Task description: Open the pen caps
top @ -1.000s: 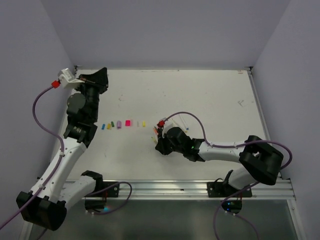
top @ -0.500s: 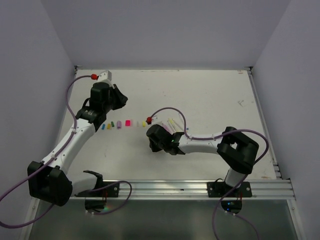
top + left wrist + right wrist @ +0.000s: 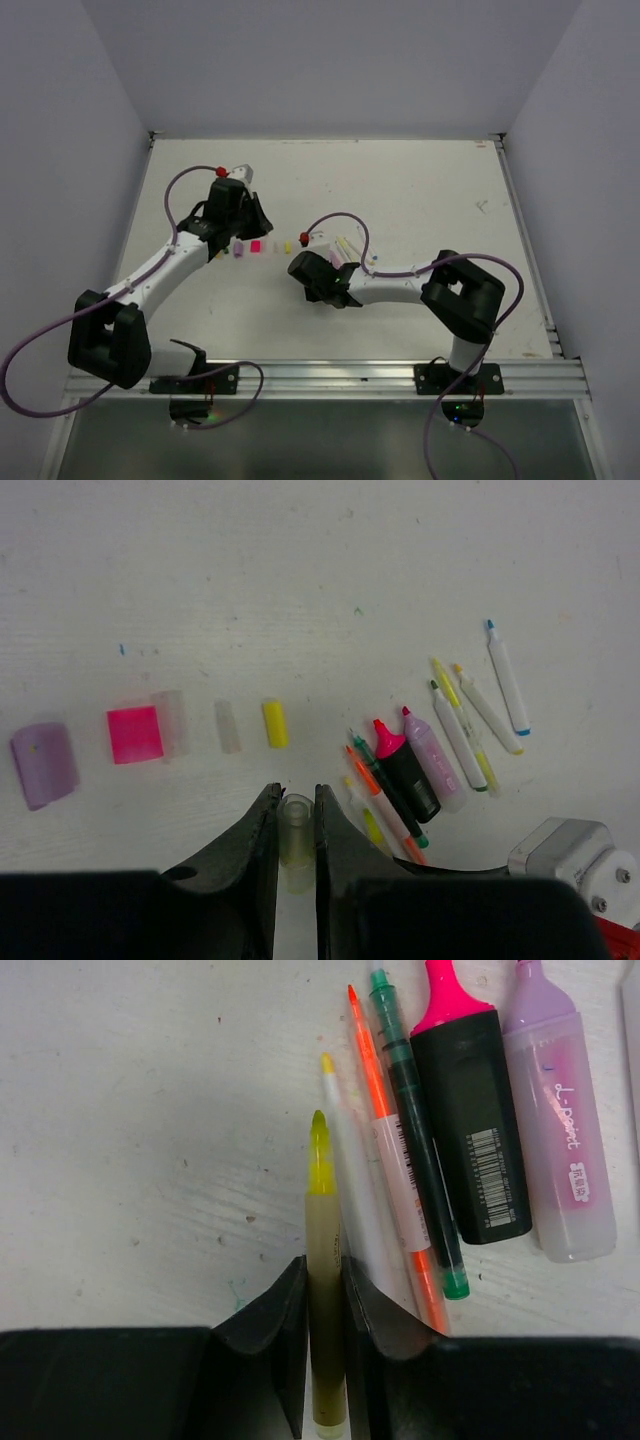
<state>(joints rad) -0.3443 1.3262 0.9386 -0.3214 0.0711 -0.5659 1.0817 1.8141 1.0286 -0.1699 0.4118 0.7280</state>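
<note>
One pale cap [image 3: 295, 830] is clamped in the left gripper [image 3: 295, 802], its long axis running forward along the fingers. The row of caps [image 3: 135, 734] lies just ahead and to the left on the table [image 3: 300, 580], with the yellow cap [image 3: 274, 723] at its near end, and the left arm is the nearer arm. The right gripper [image 3: 322, 1272] is clamped on one uncapped yellow pen [image 3: 319, 1200], tip pointing away, parallel to the pens [image 3: 470, 1130] just beside it. Count: five loose caps (lilac, pink, two pale, yellow) and nine whole pens beside the held one.

On the table [image 3: 300, 560], the pen caps [image 3: 134, 734] lie in a row — left of the pens [image 3: 410, 775].
</note>
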